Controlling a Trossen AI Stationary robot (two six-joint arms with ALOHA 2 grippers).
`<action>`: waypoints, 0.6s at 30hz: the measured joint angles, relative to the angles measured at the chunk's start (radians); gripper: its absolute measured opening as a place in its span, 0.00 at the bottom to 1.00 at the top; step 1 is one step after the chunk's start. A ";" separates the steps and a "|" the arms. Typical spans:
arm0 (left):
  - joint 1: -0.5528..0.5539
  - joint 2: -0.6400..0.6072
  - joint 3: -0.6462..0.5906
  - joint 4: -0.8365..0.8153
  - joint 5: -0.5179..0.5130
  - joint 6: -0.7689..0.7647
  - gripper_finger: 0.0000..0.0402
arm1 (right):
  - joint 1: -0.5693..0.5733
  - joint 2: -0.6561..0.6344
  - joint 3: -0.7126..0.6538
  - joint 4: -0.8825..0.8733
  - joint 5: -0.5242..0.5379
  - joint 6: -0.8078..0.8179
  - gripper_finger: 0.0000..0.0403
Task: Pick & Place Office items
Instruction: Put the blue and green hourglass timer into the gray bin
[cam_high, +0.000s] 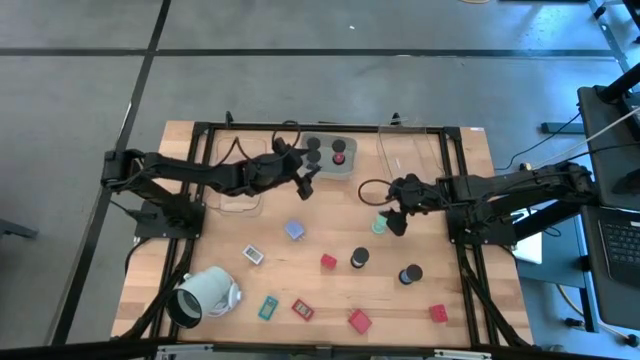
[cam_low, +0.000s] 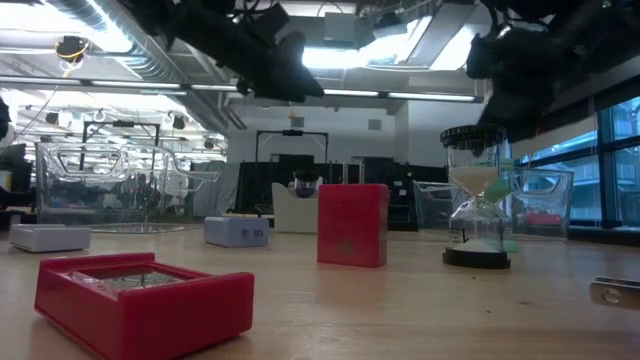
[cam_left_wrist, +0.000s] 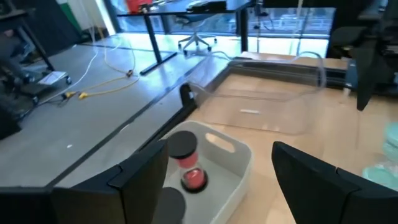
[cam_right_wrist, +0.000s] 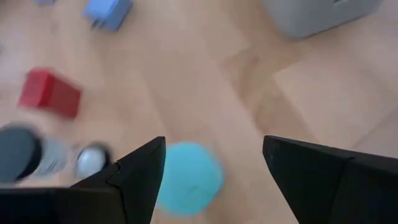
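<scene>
A grey tray (cam_high: 330, 158) at the table's far middle holds a black-capped hourglass with red sand and other black-capped hourglasses. My left gripper (cam_high: 308, 172) hovers open and empty over the tray's near left part (cam_left_wrist: 217, 180). My right gripper (cam_high: 390, 218) is open above a green-topped cylinder (cam_high: 380, 226), which stands on the table; its round top (cam_right_wrist: 189, 177) shows below and between the fingers, apart from them. A pale blue cube (cam_high: 294, 230), red blocks (cam_high: 328, 262), black-capped hourglasses (cam_high: 360, 259) and flat rectangles (cam_high: 267, 308) lie scattered on the table's near half.
A clear plastic tray (cam_high: 415, 150) stands at the far right of the table and another (cam_high: 235, 175) lies under my left arm. A large pale hollow cylinder (cam_high: 200, 295) lies at the near left. In the low view a red flat box (cam_low: 140, 300) sits close to the camera.
</scene>
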 joint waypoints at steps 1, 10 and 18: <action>-0.004 0.000 0.000 -0.001 0.002 0.004 0.70 | 0.008 0.000 0.000 -0.003 -0.023 -0.012 0.68; -0.011 0.000 0.000 -0.007 0.001 0.005 0.70 | 0.072 0.000 0.000 0.001 -0.065 -0.062 0.68; -0.010 0.000 0.000 -0.007 0.000 0.005 0.69 | 0.088 0.000 0.000 0.002 -0.035 -0.237 0.68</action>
